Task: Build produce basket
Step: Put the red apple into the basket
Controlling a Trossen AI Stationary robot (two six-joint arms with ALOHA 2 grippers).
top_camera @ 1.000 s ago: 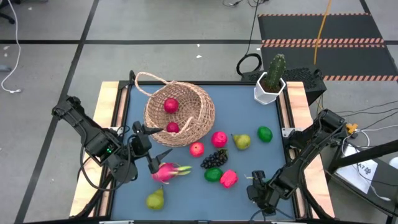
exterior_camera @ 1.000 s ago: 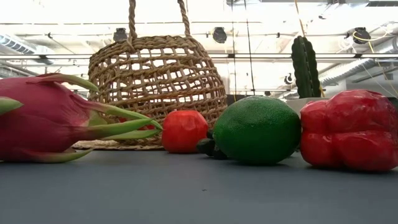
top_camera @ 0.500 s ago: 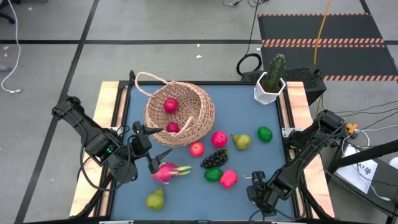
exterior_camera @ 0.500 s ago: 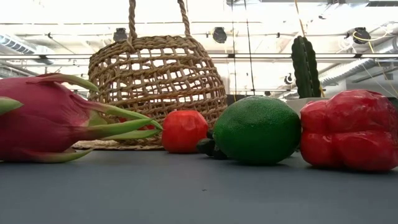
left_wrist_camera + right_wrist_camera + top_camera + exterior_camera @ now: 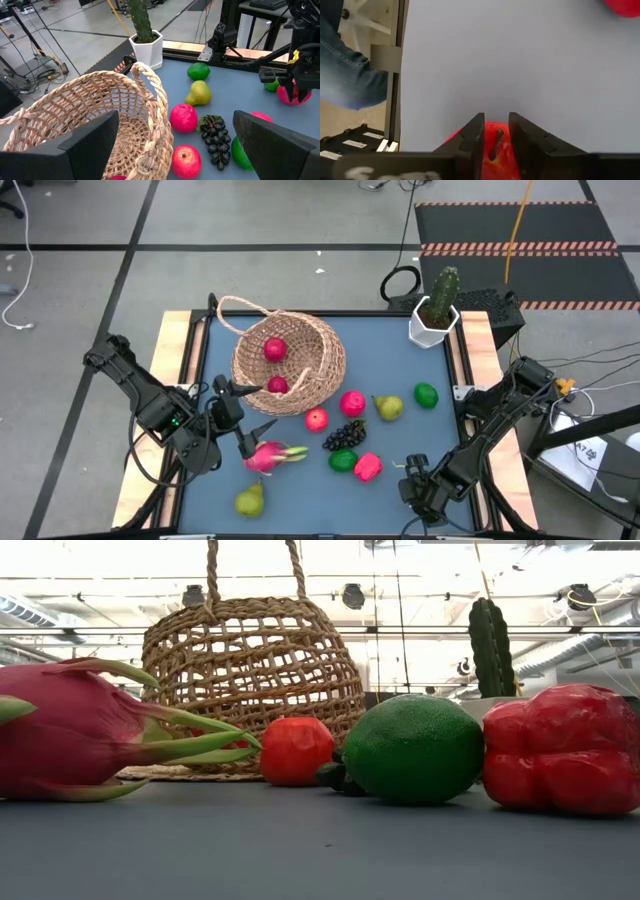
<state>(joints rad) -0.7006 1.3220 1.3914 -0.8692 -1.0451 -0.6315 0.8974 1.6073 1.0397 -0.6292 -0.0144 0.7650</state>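
Observation:
The tan wicker basket (image 5: 290,362) stands upright at the table's middle far part, with two red round fruits (image 5: 276,349) inside. The other produce lies on the table: a dragon fruit (image 5: 268,455), pears (image 5: 250,500), limes (image 5: 343,461), grapes (image 5: 345,435), and pink and red fruits (image 5: 352,403). My left gripper (image 5: 250,410) hovers open between the basket and the dragon fruit, touching nothing. My right gripper (image 5: 415,482) is at the near right part of the table, over a red apple (image 5: 490,150). No gripper shows in the low view. My right gripper comes at the red apple from above, pointing down. Its two fingers (image 5: 472,135) stand close together on the apple's top, one on each side of the stem (image 5: 493,144). In the right wrist view the apple (image 5: 292,96) sits right under the fingers. Whether it is lifted I cannot tell.
A white hexagonal pot with a cactus (image 5: 437,308) stands at the far right corner. Wooden rails (image 5: 175,370) edge the table. A person's leg in jeans (image 5: 347,65) shows beyond the table's edge near my right arm. Bare blue table (image 5: 400,360) lies right of the basket.

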